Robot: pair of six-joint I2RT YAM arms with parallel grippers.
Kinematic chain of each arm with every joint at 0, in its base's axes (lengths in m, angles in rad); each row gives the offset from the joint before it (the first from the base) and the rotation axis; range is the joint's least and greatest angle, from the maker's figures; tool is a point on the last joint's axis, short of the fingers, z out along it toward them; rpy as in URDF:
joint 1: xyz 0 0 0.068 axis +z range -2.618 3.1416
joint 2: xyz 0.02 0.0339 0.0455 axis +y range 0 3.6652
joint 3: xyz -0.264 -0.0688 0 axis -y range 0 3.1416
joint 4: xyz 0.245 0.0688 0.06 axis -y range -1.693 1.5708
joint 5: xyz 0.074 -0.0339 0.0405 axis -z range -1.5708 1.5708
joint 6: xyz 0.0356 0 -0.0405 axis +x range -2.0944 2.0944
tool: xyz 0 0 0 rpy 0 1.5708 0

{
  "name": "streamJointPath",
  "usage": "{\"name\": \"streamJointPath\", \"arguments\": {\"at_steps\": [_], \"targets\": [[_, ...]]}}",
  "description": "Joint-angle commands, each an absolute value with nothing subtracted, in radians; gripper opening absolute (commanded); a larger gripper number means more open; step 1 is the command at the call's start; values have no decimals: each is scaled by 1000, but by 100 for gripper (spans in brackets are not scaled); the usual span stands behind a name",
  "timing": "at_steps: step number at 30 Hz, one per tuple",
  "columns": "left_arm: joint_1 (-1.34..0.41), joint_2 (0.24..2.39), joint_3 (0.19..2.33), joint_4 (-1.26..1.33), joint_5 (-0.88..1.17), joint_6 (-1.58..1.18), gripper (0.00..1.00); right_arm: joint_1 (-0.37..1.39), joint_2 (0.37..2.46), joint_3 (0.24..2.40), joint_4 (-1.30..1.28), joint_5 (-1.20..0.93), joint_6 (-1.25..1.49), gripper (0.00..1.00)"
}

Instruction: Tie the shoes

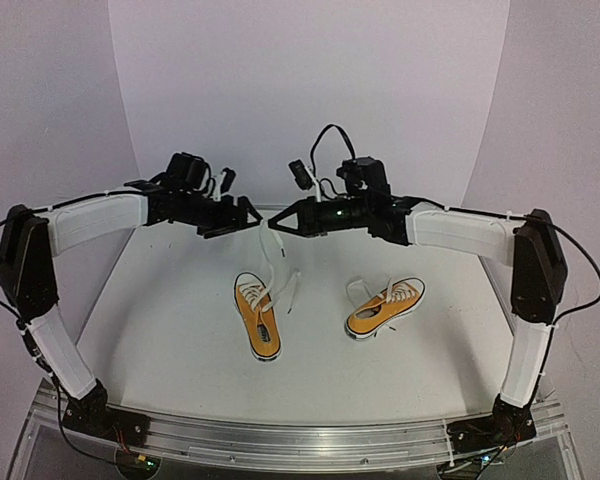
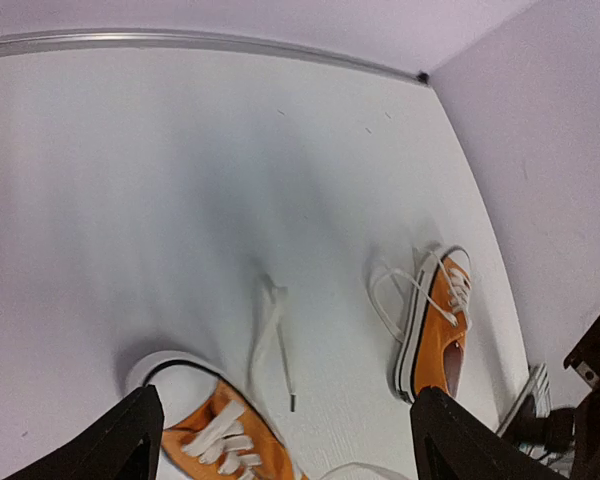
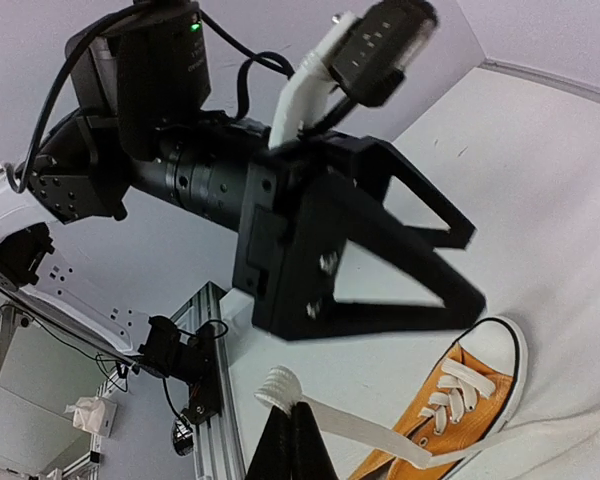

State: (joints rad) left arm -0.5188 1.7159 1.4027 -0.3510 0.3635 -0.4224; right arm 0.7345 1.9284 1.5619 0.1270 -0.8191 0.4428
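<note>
Two orange-yellow shoes lie on the white table, toes toward the back: the left shoe (image 1: pixel 257 315) (image 2: pixel 220 440) (image 3: pixel 450 400) and the right shoe (image 1: pixel 385 307) (image 2: pixel 442 325). High above the left shoe, my right gripper (image 1: pixel 273 228) (image 3: pixel 295 420) is shut on a white lace (image 1: pixel 267 262) (image 3: pixel 400 440), which hangs slack down to that shoe. My left gripper (image 1: pixel 248 218) (image 2: pixel 288 400) (image 3: pixel 475 268) hovers just left of it, open and holding nothing. A second lace (image 1: pixel 292 290) (image 2: pixel 270 340) droops loose beside the left shoe. The right shoe's laces (image 2: pixel 400 290) sprawl untied.
An aluminium rail (image 1: pixel 300 440) (image 3: pixel 215 400) borders the near table edge by the arm bases. Pale backdrop walls (image 1: pixel 310 90) close in the back and sides. A metal strip (image 2: pixel 180 40) marks the table's edge in the left wrist view.
</note>
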Motion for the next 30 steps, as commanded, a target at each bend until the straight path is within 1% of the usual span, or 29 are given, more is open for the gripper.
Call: {"name": "streamJointPath", "arguments": {"at_steps": [1,4,6,7,10,11,14,16,20,23,26,30], "targets": [[-378,1513,1278,-325,237,-545,89,791,2077,1768,165,-789,456,2],[-324,1431,1197,-336,206,-593,89,818,2227,1939,155,-781,502,5],[-301,1389,1151,-339,203,-621,89,841,2335,2089,123,-781,524,10],[-290,1368,1134,-341,201,-634,89,850,2392,2150,89,-785,531,16],[-280,1319,1073,-334,190,-664,89,881,2492,2284,13,-818,528,47],[-280,1309,1060,-329,189,-669,89,886,2500,2290,-11,-827,519,54],[-280,1301,1030,-322,198,-665,89,879,2426,2182,-32,-797,468,66],[-279,1308,1012,-301,228,-661,89,864,2357,2107,-45,-787,432,72],[-281,1349,997,-306,280,-622,87,800,2192,1919,-50,-728,400,72],[-282,1397,1001,-346,265,-573,83,730,2099,1764,-52,-637,402,69],[-288,1471,1037,-391,225,-538,78,689,2071,1653,-89,-525,379,65],[-327,1565,1109,-424,124,-499,76,687,2089,1590,-114,-449,365,62]]}}
